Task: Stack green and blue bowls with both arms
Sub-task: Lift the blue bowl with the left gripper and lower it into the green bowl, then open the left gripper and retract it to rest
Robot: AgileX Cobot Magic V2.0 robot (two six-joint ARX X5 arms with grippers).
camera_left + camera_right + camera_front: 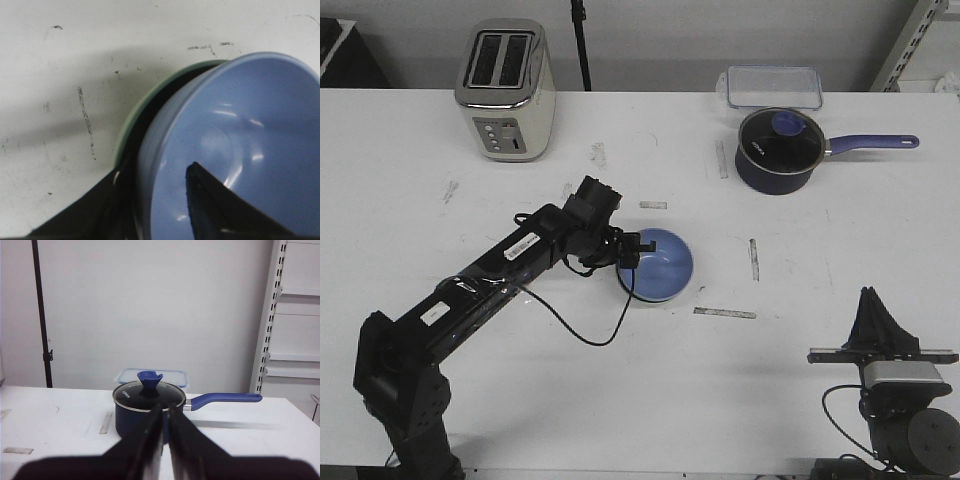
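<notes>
The light blue bowl (660,262) sits nested inside the pale green bowl near the table's middle. In the front view the green bowl is almost fully hidden under it. In the left wrist view the blue bowl (240,125) fills the right part of the picture and only a curved strip of the green bowl's rim (145,100) shows beside it. My left gripper (630,255) (155,169) straddles the blue bowl's back-left rim, one finger inside and one outside, with a gap to the wall, so it is open. My right gripper (869,295) (165,407) is shut and empty at the front right, far from the bowls.
A dark navy saucepan (778,150) (130,420) with a glass lid and blue handle stands at the back right, with a clear lidded box (772,87) behind it. A toaster (505,90) stands at the back left. Tape strips (725,313) mark the table.
</notes>
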